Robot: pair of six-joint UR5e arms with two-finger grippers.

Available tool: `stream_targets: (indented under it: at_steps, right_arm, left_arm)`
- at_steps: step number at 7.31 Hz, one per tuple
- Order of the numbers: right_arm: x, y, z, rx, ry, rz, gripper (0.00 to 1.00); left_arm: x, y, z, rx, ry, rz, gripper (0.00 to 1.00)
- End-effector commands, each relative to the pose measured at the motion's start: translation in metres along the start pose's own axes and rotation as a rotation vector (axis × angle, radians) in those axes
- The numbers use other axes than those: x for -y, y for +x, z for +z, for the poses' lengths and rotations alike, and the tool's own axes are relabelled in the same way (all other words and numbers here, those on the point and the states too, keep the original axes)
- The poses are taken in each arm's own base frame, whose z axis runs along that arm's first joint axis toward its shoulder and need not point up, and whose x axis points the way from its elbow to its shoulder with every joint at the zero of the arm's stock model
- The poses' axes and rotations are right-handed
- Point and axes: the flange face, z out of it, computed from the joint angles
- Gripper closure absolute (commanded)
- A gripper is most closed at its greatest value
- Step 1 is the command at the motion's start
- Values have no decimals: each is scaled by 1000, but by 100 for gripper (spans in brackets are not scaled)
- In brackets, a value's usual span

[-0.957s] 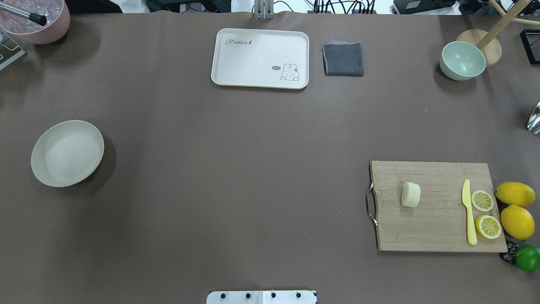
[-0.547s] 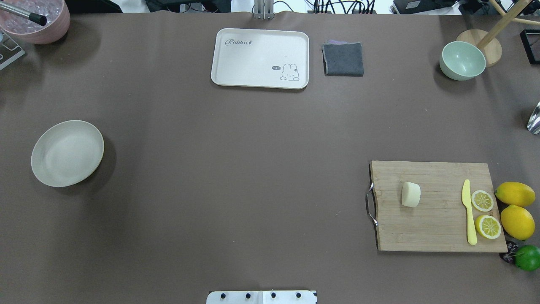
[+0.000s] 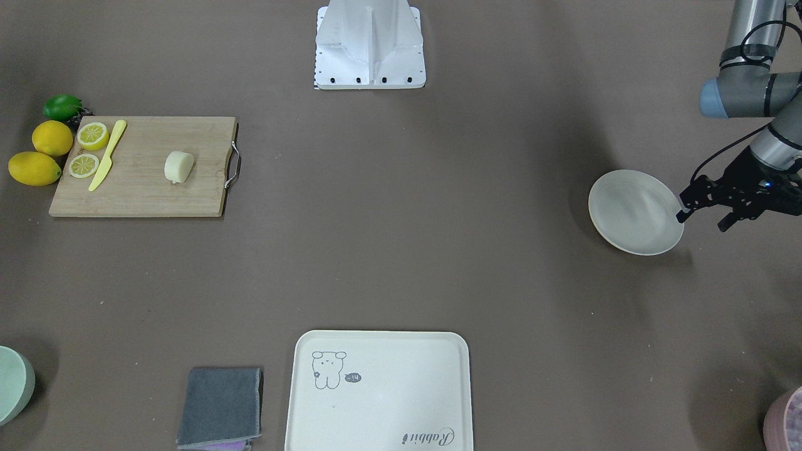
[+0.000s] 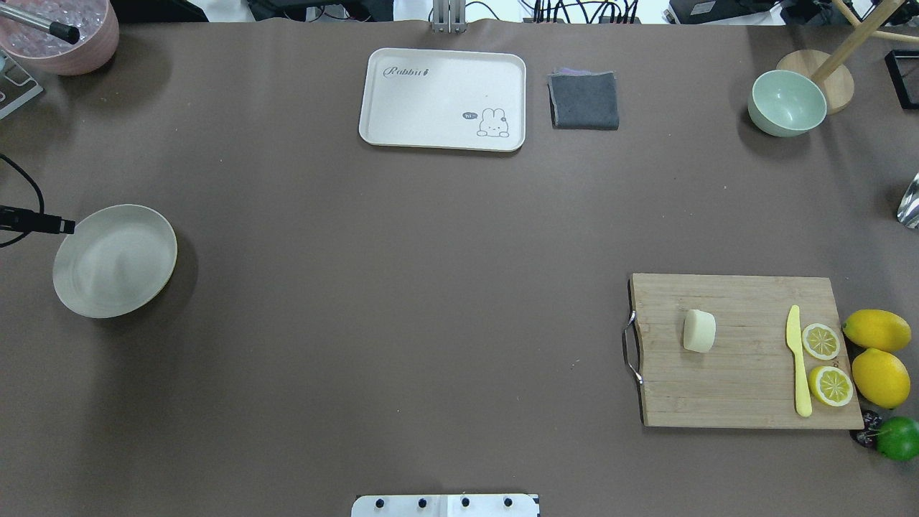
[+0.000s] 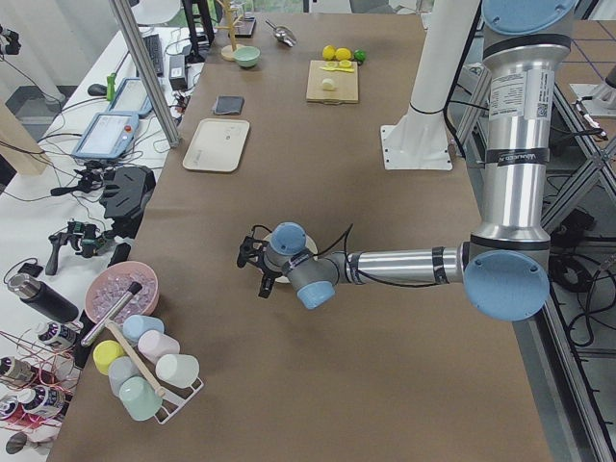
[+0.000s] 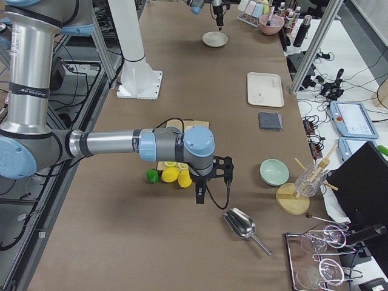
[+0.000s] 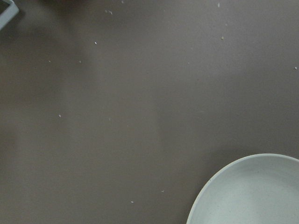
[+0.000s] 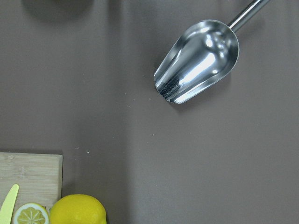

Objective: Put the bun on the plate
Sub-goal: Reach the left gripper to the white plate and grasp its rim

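The pale cream bun [image 4: 698, 331] lies on its side on the wooden cutting board [image 4: 747, 388] at the right; it also shows in the front view [image 3: 178, 167]. The round off-white plate [image 4: 115, 260] sits at the far left with nothing on it. My left gripper [image 3: 703, 220] hovers just outside the plate's [image 3: 635, 212] outer rim, fingers spread open and holding nothing. Its tip [image 4: 64, 226] pokes in at the overhead view's left edge. My right gripper [image 6: 203, 191] hangs over the table past the lemons, seen only from the side; it is open and empty.
A yellow knife [image 4: 797, 359] and two lemon halves lie on the board, two whole lemons [image 4: 876, 329] and a lime [image 4: 897, 438] beside it. A metal scoop [image 8: 198, 60] lies under the right wrist. The cream tray [image 4: 441, 97], grey cloth [image 4: 584, 100] and green bowl [image 4: 786, 103] stand at the far side.
The left gripper's tip has come into the overhead view at the left edge, beside the plate. Bun, plate and board have not moved.
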Motion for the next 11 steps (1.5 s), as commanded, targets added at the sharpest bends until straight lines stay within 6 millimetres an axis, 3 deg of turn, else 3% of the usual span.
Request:
stream_targets:
  at_steps: [1,2,3,4,6,8,9,11]
  right_arm:
    - [1,-1,-1,0,3,-3,0]
    - [1,-2,-2,0,4,-3,0]
    - [5,-5,-5,0,11,-9,0]
    - [6,-5,-5,0,11,-9,0]
    - [8,-8,-7,2,17,-17,0]
    - [28,-25,-23,19,48,-40,0]
    - [45,-41,-30,25,63,-26,0]
    - [67,-89,-25,49,54,6,0]
  left_arm:
    - [-12,4,17,3,-2,7,16]
    - [-11,5,16,-2,2,10,49]
    - [-13,5,16,-7,-3,10,88]
    - [-16,4,14,-8,-7,10,100]
    - [-17,6,13,-21,-17,4,100]
    - [-22,8,5,-112,-100,-2,100]
    - [-3,-1,-15,-146,-97,-33,100]
    - [47,16,-45,-207,-110,-82,100]
